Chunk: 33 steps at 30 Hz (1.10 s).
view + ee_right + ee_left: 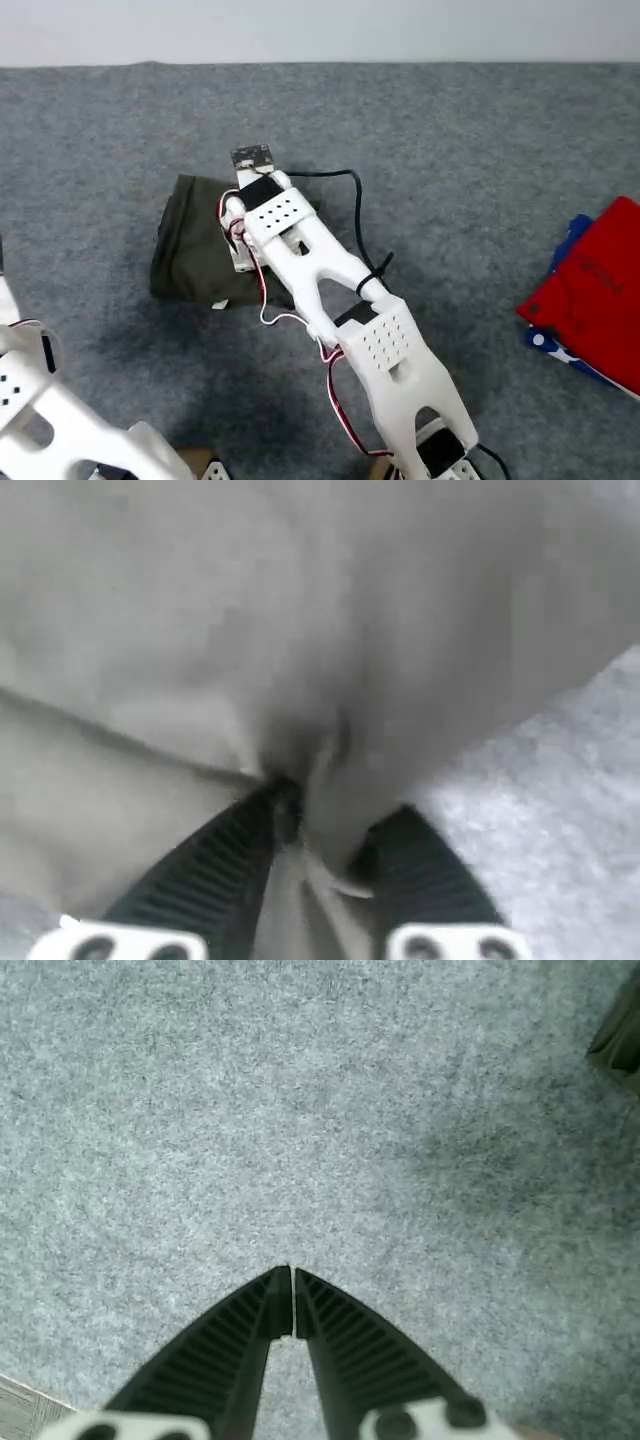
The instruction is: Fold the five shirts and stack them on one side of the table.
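Over the grey table we go, and the action is on the olive shirt, a compact, roughly square bundle lying at about 10 o'clock from the middle of the high view. The right arm stretches up from 6 o'clock and leans right over that bundle's 3 o'clock side, wrist tipped down onto the cloth. From its own wrist camera the right jaws are clamped on a fold of the olive shirt, with fabric bunched between the two ribbed pads and more cloth spreading out beyond them, a strip of grey table showing alongside. Well apart, out at the 3 o'clock edge of the high view, the red shirt lies on top of a blue shirt with white dots, the blue peeking out along the red one's edges. Down in the 7 o'clock corner sits the left arm, away from every garment. Its left jaws are pressed together, tip to tip, holding nothing, over bare grey table, with a corner of the olive shirt just in sight beyond them.
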Motion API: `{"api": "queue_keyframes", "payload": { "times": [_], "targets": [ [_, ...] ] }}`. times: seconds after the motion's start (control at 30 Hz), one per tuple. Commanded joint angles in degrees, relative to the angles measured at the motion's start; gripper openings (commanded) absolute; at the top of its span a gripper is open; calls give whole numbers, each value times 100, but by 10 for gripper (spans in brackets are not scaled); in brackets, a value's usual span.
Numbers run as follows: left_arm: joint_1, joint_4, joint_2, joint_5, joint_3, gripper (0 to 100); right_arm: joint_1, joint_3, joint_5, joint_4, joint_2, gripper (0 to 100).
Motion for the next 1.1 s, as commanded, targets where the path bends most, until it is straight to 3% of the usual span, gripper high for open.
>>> {"api": "queue_keyframes", "payload": {
  "times": [0.0,0.13,0.4,0.5,0.7,0.77,0.93,1.07],
  "targets": [
    [9,-114,-114,-88,-31,19,189,-167,141,602,163,9],
    [26,-114,-114,-88,-31,19,453,-756,264,1437,163,9],
    [35,-88,-114,-97,-75,19,1560,-782,1996,1437,-611,9],
    [35,-88,-114,-97,-75,19,2255,-782,3121,1429,-813,9],
    [35,-88,-114,-97,-66,19,3688,-809,6796,1341,-778,9],
    [44,-105,-114,-97,-40,19,4031,-826,7719,1086,-664,9],
    [44,-105,-114,-97,-31,19,4356,-826,9257,22,-470,9],
    [44,-105,-114,-97,-31,19,4268,-826,9486,-681,-505,33]
  ]
}}
